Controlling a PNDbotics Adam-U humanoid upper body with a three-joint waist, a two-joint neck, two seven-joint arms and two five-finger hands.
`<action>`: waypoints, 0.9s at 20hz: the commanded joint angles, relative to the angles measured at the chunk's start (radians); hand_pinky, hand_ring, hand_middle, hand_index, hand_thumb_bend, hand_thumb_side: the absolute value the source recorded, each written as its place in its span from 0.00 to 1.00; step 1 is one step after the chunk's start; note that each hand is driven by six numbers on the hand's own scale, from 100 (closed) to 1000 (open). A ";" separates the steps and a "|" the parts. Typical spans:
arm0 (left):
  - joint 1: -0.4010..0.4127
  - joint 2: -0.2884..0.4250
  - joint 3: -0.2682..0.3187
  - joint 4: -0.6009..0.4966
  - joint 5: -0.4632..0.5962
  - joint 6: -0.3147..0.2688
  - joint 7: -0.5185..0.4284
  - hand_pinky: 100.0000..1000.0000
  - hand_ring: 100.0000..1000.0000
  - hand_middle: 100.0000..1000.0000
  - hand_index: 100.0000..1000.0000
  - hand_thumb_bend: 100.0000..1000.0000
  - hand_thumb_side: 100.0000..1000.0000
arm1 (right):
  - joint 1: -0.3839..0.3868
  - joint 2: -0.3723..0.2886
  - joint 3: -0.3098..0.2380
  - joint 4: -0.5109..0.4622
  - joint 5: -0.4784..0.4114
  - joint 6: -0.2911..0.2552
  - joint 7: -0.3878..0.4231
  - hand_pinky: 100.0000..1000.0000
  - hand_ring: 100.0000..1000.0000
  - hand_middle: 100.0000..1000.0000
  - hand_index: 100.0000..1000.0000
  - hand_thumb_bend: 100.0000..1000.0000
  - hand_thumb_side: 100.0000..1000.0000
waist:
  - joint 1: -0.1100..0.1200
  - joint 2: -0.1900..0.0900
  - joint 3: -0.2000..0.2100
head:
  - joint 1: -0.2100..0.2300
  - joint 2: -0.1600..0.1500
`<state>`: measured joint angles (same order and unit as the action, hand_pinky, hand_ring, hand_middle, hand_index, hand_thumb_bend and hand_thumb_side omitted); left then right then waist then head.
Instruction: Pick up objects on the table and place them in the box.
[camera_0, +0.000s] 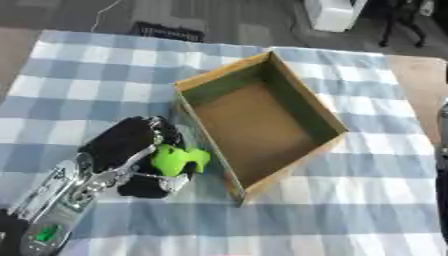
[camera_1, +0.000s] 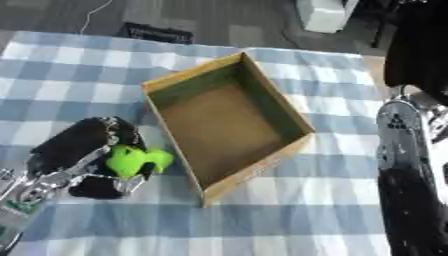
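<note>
An open cardboard box (camera_0: 331, 120) lies askew in the middle of the checked tablecloth, with nothing visible inside. Just left of its near wall, my left hand (camera_0: 131, 150) has its black fingers curled round a bright green object (camera_0: 179, 160), which pokes out toward the box. The left arm comes in from the lower left corner. Of the right arm (camera_1: 411, 165) the black and silver forearm and part of the hand show along the right edge.
A blue and white checked cloth (camera_0: 96, 75) covers the table. Beyond the far edge, on the floor, stand a white unit (camera_0: 332, 12) and a dark flat item (camera_0: 166, 31). Bare wooden table (camera_0: 424, 85) shows at the right.
</note>
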<state>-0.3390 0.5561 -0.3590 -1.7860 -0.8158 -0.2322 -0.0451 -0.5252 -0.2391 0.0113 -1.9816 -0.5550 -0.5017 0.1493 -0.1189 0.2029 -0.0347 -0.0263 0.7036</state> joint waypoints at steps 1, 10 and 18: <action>-0.013 0.015 0.004 -0.024 -0.025 -0.005 0.035 0.00 0.00 0.00 0.00 0.00 0.60 | -0.017 -0.007 -0.004 -0.018 0.001 -0.001 -0.001 0.50 0.47 0.45 0.57 0.00 0.72 | 0.005 -0.011 0.000 | 0.000 -0.002; -0.036 0.029 0.025 -0.133 -0.023 0.053 0.033 0.00 0.00 0.00 0.00 0.00 0.61 | -0.014 -0.009 -0.004 -0.018 0.002 -0.002 -0.002 0.50 0.47 0.45 0.57 0.00 0.71 | 0.006 -0.014 0.003 | -0.001 0.000; -0.164 0.043 0.040 -0.195 0.043 0.110 0.012 0.00 0.00 0.00 0.00 0.00 0.61 | -0.013 -0.007 -0.005 -0.018 0.001 -0.002 -0.004 0.50 0.47 0.45 0.57 0.00 0.71 | 0.009 -0.019 0.002 | 0.007 -0.056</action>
<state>-0.4864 0.5827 -0.3335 -1.9686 -0.7872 -0.1329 -0.0322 -0.5251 -0.2391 0.0112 -1.9816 -0.5546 -0.5026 0.1480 -0.1185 0.2018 -0.0297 -0.0250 0.6681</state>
